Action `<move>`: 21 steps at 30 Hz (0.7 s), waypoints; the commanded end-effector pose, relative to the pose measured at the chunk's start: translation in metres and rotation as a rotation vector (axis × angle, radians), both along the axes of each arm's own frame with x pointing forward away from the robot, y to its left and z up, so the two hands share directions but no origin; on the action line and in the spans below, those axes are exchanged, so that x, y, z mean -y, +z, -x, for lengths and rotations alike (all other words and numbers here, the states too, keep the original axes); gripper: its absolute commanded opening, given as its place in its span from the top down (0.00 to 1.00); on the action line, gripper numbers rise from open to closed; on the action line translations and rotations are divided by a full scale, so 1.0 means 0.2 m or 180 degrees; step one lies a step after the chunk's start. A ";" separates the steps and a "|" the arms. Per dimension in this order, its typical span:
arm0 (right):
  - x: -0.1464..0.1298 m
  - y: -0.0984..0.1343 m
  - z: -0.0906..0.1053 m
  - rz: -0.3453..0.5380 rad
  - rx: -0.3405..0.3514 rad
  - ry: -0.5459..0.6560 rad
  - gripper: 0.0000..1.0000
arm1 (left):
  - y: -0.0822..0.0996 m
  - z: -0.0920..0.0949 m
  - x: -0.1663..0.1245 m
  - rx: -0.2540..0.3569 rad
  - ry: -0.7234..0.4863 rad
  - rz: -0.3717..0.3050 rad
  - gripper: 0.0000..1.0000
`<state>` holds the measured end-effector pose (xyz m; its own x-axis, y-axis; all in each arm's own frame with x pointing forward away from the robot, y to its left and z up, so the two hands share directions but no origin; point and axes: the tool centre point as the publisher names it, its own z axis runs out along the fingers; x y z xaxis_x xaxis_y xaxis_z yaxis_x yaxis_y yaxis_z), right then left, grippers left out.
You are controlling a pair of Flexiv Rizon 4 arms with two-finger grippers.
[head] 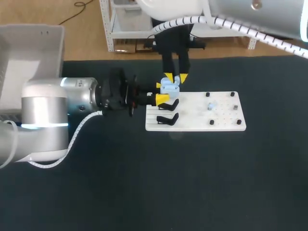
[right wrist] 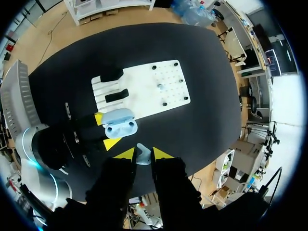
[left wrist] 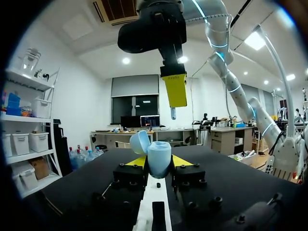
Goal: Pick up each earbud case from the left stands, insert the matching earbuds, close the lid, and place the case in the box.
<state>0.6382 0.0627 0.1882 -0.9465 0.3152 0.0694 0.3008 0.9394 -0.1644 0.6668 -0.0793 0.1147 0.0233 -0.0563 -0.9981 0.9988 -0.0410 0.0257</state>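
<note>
My left gripper (head: 162, 92) is shut on a light blue earbud case (head: 169, 87), held over the left end of the white board (head: 226, 122). In the left wrist view the case (left wrist: 159, 159) stands upright between the yellow tips, its lid (left wrist: 139, 142) swung open. My right gripper (head: 175, 78) hangs straight above the case and is shut on a pale earbud (right wrist: 143, 155), whose stem (left wrist: 173, 114) points down at the case. From the right wrist the case (right wrist: 120, 126) shows two bare sockets. Another earbud (head: 211, 106) lies on the board.
Two black stands (head: 167, 119) sit on the board's left end, both without a case. Small black pegs (head: 232, 94) dot the board's right part. A white box (head: 29, 57) stands at the table's far left, behind my left arm.
</note>
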 end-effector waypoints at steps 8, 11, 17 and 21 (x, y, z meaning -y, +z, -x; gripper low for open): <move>0.00 0.00 -0.01 0.0004 -0.0014 -0.0003 1.00 | -0.04 0.02 0.00 -0.0004 0.0031 0.0204 1.00; 0.00 0.00 -0.01 0.0004 -0.0014 -0.0003 1.00 | -0.04 0.02 0.00 -0.0004 0.0031 0.0204 1.00; -0.02 -0.01 -0.02 0.0090 -0.0030 -0.0051 1.00 | -0.04 0.02 0.00 -0.0004 0.0031 0.0204 1.00; -0.03 -0.03 -0.04 0.0186 -0.0049 -0.0240 1.00 | -0.04 0.02 0.00 -0.0004 0.0031 0.0204 1.00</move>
<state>0.6391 0.0629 0.1839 -0.9257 0.3738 0.0572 0.3558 0.9122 -0.2033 0.6655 -0.0793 0.1145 0.0231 -0.0560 -0.9982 0.9990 -0.0379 0.0252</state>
